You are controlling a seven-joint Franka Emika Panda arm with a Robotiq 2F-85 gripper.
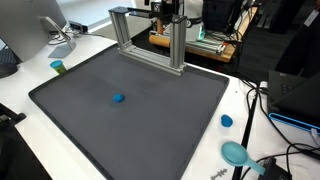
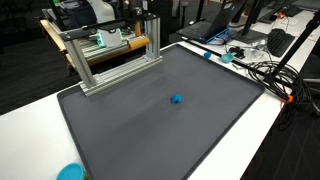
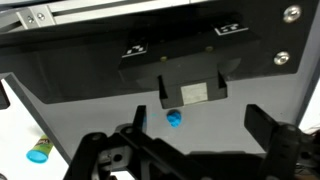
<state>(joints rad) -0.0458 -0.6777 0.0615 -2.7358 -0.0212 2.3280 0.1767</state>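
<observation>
A small blue object (image 1: 119, 98) lies near the middle of a dark grey mat (image 1: 170, 130); it also shows in the other exterior view (image 2: 176, 99). My gripper (image 1: 166, 12) hangs high at the back, above an aluminium frame (image 1: 150, 42). In the wrist view the gripper (image 3: 197, 122) is open and empty, its two fingers wide apart. The blue object (image 3: 175, 119) lies on the mat far below, a little to the left of the middle between the fingers. Nothing is touched.
The aluminium frame (image 2: 110, 55) stands on the mat's back edge. A green tub with a teal lid (image 1: 58, 67), a blue lump (image 1: 227, 121) and a teal round piece (image 1: 236, 153) lie on the white table round the mat. Cables and equipment (image 2: 260, 60) crowd one side.
</observation>
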